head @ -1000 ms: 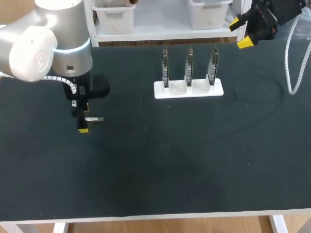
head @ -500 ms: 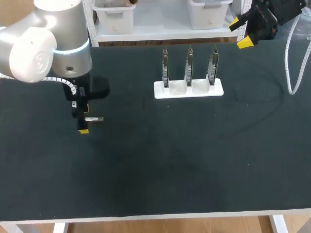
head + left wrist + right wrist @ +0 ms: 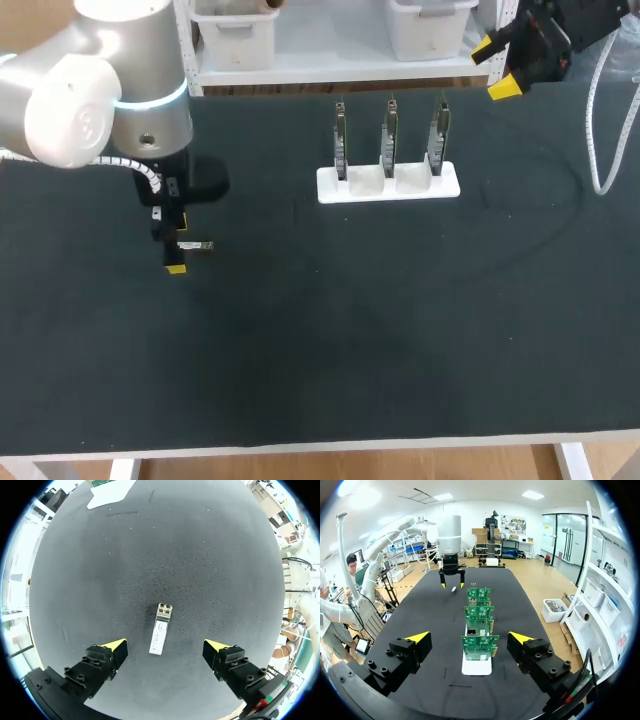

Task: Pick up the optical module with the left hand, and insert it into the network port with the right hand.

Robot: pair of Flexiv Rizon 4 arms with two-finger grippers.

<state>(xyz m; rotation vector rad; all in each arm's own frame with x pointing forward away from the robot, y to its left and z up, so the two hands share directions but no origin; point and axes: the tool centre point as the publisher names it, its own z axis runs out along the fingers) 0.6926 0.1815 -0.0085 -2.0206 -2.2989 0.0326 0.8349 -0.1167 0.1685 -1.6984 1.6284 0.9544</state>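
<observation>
Half-hiding optical module (image 3: pixel 199 246): left tool (image 3: pixel 177 246)

The table (image 3: pixel 400 330) is covered in a dark, matt sheet with a fine grainy texture, and faint scuffed arcs show on it. The optical module (image 3: pixel 160 627) is bare silvery metal with a dull sheen and what looks like a white paper label along its top. The left gripper (image 3: pixel 165 645) has hard, matt black fingers studded with dark bolt heads and tipped in flat bright yellow; the right gripper (image 3: pixel 469 637) looks the same. The left arm (image 3: pixel 110 90) wears a smooth satin silver shell with a glossy white cap. The holder (image 3: pixel 388 184) is smooth white plastic, and the boards (image 3: pixel 479 612) are green with a slight gloss, with metal parts that catch the light
</observation>
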